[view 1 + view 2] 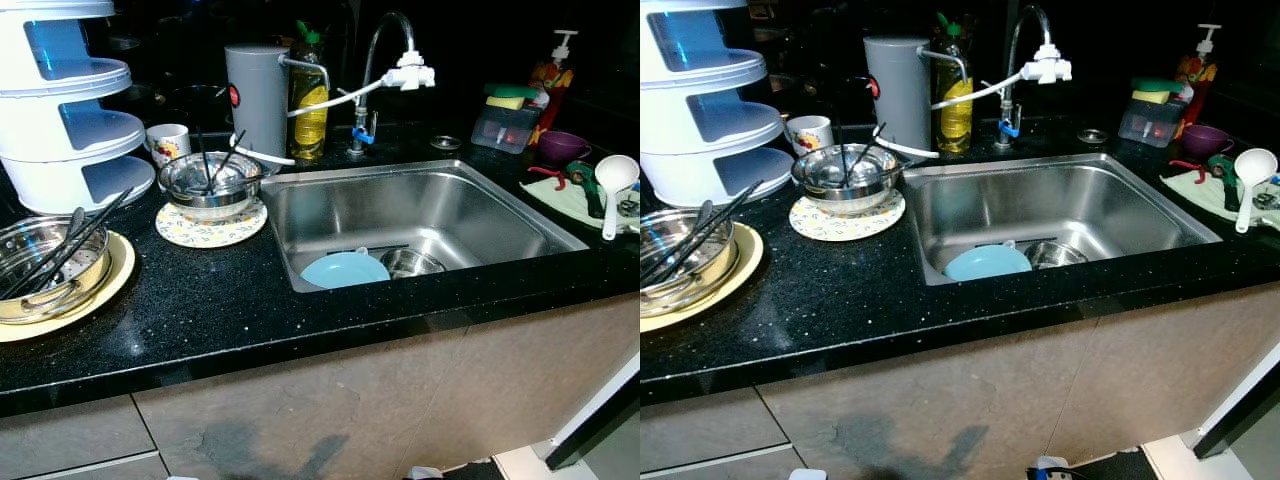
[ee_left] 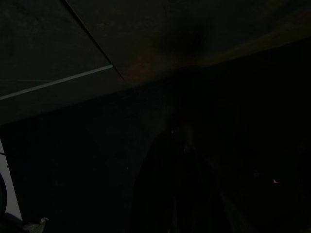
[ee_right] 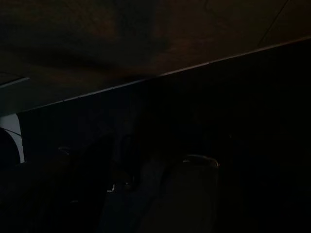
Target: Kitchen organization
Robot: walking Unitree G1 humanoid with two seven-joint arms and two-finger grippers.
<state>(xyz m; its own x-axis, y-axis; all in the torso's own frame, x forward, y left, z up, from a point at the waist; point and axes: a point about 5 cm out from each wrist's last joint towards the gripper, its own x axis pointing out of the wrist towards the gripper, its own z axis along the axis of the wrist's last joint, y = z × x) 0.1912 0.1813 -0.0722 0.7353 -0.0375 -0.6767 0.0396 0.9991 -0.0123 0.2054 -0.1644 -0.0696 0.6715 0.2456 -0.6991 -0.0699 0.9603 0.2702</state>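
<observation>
A steel sink (image 1: 430, 205) is set in the black counter (image 1: 220, 310). A light blue plate (image 1: 345, 269) and a small steel bowl (image 1: 412, 263) lie at its front. Left of the sink, a steel bowl (image 1: 210, 180) with dark utensils in it rests on a patterned mat (image 1: 190, 233). At the far left a steel pot (image 1: 45, 262) holding black utensils stands on a yellow plate (image 1: 112, 283). Both wrist views are very dark. My left gripper (image 2: 180, 194) and right gripper (image 3: 160, 184) are dim shapes low beside the cabinet fronts.
A white tiered rack (image 1: 70, 130), a mug (image 1: 168, 142), a grey canister (image 1: 257, 95), a yellow soap bottle (image 1: 308, 100) and the faucet (image 1: 375, 60) line the back. At the right are a sponge box (image 1: 507, 125), a purple cup (image 1: 562, 146) and a white ladle (image 1: 614, 180) on a cloth.
</observation>
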